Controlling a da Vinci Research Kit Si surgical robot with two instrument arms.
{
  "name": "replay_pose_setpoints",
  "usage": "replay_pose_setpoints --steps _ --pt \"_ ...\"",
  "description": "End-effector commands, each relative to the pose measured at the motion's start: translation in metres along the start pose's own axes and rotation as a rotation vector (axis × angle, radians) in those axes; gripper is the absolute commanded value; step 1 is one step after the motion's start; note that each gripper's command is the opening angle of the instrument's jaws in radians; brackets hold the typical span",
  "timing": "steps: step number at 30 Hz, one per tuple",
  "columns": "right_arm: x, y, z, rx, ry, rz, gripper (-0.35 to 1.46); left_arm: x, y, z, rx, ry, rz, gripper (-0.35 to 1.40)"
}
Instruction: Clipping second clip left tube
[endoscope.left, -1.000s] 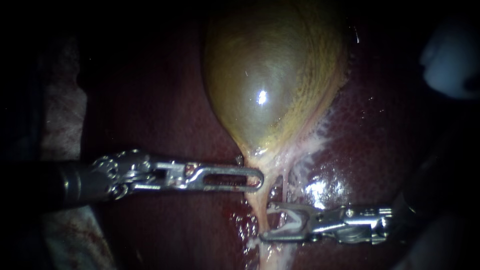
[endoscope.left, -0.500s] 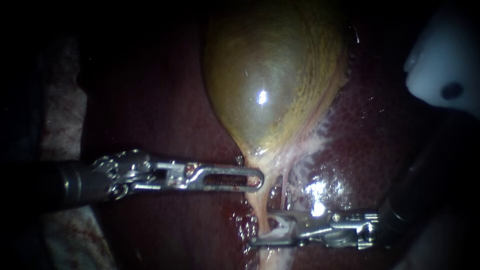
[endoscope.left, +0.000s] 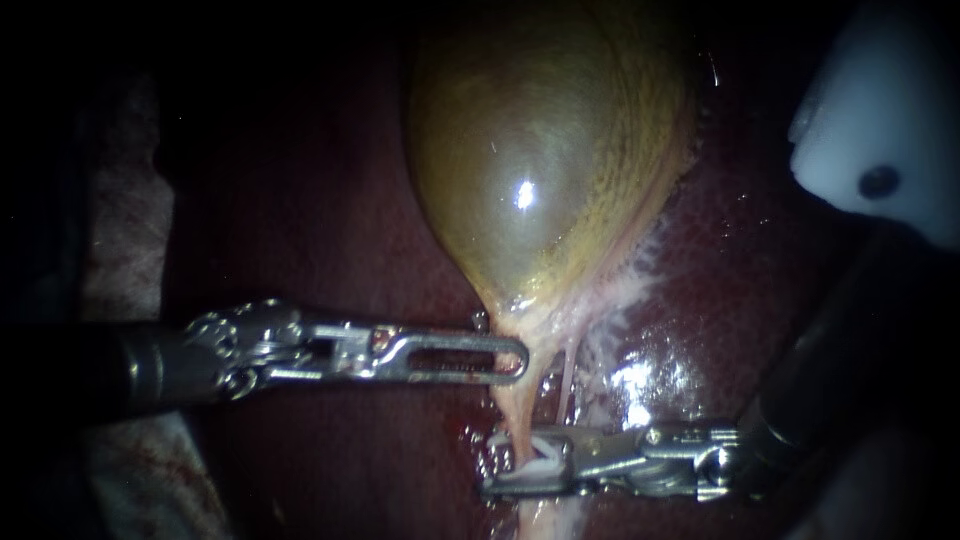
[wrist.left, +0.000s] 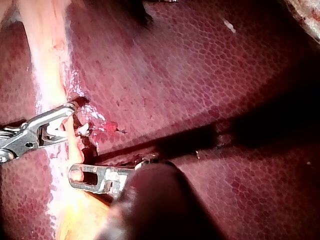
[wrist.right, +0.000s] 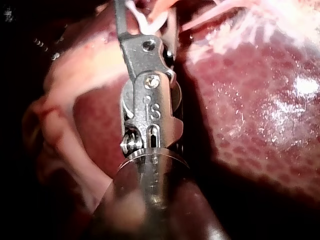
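Endoscope view: the yellow-green gallbladder (endoscope.left: 540, 150) fills the upper centre of the frame, lying on the dark red liver (endoscope.left: 740, 300), and narrows downward to a pale neck. The left tube (endoscope.left: 512, 410) is the thicker pale strand running down from that neck at lower centre. A thinner pink strand (endoscope.left: 568, 375) runs beside it on its right.

The right instrument (endoscope.left: 512, 468) comes in from the lower right. Its jaws stand apart, holding a still-open white clip (endoscope.left: 535, 465) that straddles the left tube.

The left instrument (endoscope.left: 518, 358) reaches in level from the left. Its slotted tip lies over the left edge of the pale neck, above the clip. Whether it has hold of anything cannot be told.

A white object (endoscope.left: 880, 110) with a dark spot sits in the upper right corner.

Left wrist view: the right instrument crosses the tube with the clip, just ahead of the left instrument's tip.
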Motion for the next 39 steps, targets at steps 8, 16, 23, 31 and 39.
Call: replay_pose_setpoints --steps 8,16,23,31,39 --pt "0.0 0.0001 0.0 0.02 -0.007 0.015 0.26 0.0 0.0 0.0 0.0 0.0 0.0 -0.35" --pt "-0.0001 0.0006 -0.0003 0.048 -0.018 0.013 -0.21 0.0 0.0 0.0 0.0 0.0 0.0 -0.35" --pt "-0.0003 0.0014 -0.0012 0.054 -0.021 0.011 -0.35 0.0 0.0001 0.0001 0.001 0.001 0.0 -0.35" --pt "-0.0003 0.0016 -0.0012 0.055 -0.021 0.01 -0.35 0.0 0.0001 0.0002 0.001 0.001 0.0 -0.35" --pt "-0.0003 0.0016 -0.0012 0.055 -0.021 0.01 -0.35 0.0 0.0001 0.0002 0.001 0.001 0.0 -0.35"
